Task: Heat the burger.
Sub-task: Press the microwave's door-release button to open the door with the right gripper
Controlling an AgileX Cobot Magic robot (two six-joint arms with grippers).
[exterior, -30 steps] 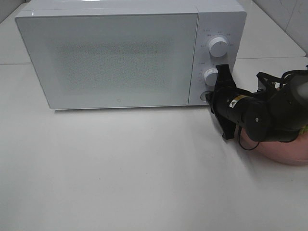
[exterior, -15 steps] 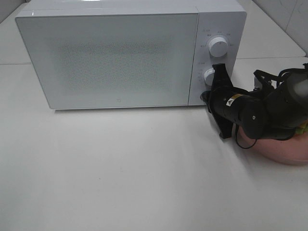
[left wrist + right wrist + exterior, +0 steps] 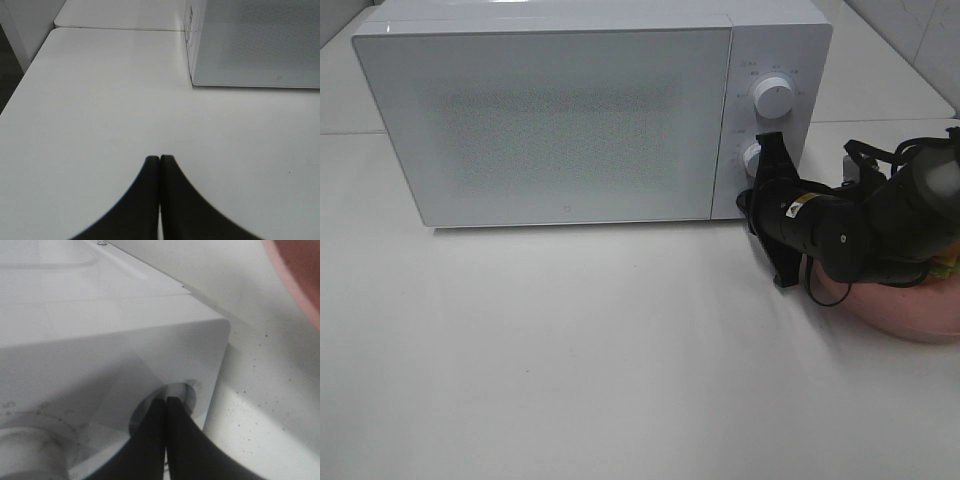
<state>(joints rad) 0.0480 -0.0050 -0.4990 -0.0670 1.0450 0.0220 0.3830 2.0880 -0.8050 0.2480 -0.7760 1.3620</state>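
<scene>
At the foot of the control panel of the microwave [image 3: 560, 120], the right gripper [image 3: 166, 401] has its jaws pressed together, holding nothing, tips set in the round door button [image 3: 187, 391]. We judge the step to be opening the door: push straight in, centred, so the tips do not slide off the rim. The burger [image 3: 951, 264] sits on the pink plate [image 3: 900, 315] just behind this arm, mostly hidden. Left gripper [image 3: 159, 159] closed, empty, above the table [image 3: 570, 360]
</scene>
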